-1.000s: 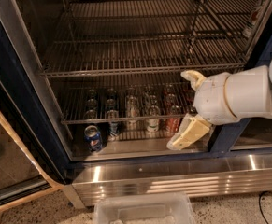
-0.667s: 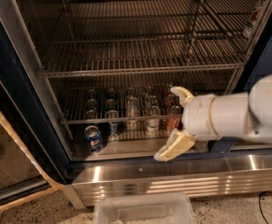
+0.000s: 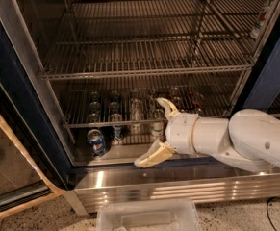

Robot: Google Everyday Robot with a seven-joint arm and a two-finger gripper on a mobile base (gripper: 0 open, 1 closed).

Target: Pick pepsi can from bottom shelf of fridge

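The pepsi can (image 3: 95, 142), blue with a silver top, stands upright at the left end of the bottom shelf (image 3: 110, 160) of the open fridge (image 3: 14, 76). My gripper (image 3: 156, 131) is open, its pale fingers spread wide, one up by the cans and one down at the shelf's front strip. It hangs in front of the bottom shelf, right of the pepsi can and apart from it. It holds nothing. My white arm comes in from the right.
Several cans (image 3: 134, 110) stand in rows behind the pepsi can, some partly hidden by the gripper. Bare wire racks (image 3: 144, 57) sit above. A ribbed steel base panel (image 3: 178, 186) runs below, a clear plastic bin (image 3: 146, 218) lies on the floor, and the glass door (image 3: 5, 167) stands open at left.
My gripper and arm have moved left along the front of the bottom shelf, closer to the pepsi can. The can has not moved.
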